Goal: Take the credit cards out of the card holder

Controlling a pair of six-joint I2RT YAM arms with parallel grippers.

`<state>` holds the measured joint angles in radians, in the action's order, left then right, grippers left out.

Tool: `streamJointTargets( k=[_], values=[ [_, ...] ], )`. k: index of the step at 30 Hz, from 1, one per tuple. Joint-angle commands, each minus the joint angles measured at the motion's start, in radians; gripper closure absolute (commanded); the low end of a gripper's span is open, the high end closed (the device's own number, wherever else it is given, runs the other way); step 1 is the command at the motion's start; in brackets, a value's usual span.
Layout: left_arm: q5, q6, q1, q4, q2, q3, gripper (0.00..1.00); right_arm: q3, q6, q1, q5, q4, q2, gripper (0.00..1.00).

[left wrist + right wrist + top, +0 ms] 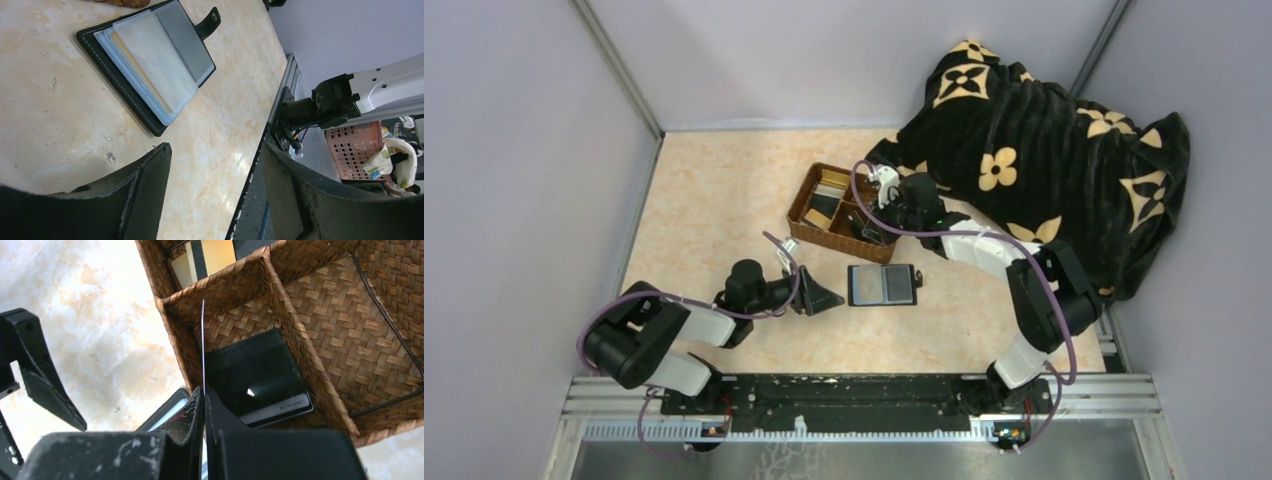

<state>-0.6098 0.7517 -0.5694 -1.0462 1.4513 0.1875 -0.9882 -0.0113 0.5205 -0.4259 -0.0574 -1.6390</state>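
- While the card holder [150, 65] lies open on the table [50, 125], the left gripper [215, 155] is kept just beside it, jaws spread and empty.
- A thin credit card [203, 340] is pinched edge-on by the right gripper [204, 390] over the wicker tray [320, 315].
- A dark card [255, 380] is seen in the compartment below, a gold card [215, 255] in the next.

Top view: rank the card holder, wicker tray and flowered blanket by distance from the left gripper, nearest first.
1. card holder, lying open just right of the left gripper.
2. wicker tray, farther up the table.
3. flowered blanket, far right corner.
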Motion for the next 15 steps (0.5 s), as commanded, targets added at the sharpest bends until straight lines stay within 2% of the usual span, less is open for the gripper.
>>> streamJointTargets(
  k=[1,9,11,14,15],
  values=[
    [-0.020,-0.005,0.006,-0.041,0.006,0.030,0.28,0.034,-0.003,0.006,0.007,-0.004,0.094,1.00],
    [-0.017,-0.008,0.022,-0.024,-0.004,0.064,0.28,0.106,-0.012,0.002,0.100,0.012,0.168,1.00],
    [-0.001,-0.032,0.032,0.019,-0.015,0.115,0.27,0.114,-0.036,-0.007,0.117,-0.012,0.191,1.00],
    [0.020,-0.110,0.048,0.146,-0.042,0.257,0.03,0.101,-0.079,-0.019,0.108,-0.048,0.222,1.00],
    [0.043,-0.137,0.052,0.207,-0.054,0.315,0.01,0.087,-0.088,-0.022,0.099,-0.049,0.228,1.00]
  ],
)
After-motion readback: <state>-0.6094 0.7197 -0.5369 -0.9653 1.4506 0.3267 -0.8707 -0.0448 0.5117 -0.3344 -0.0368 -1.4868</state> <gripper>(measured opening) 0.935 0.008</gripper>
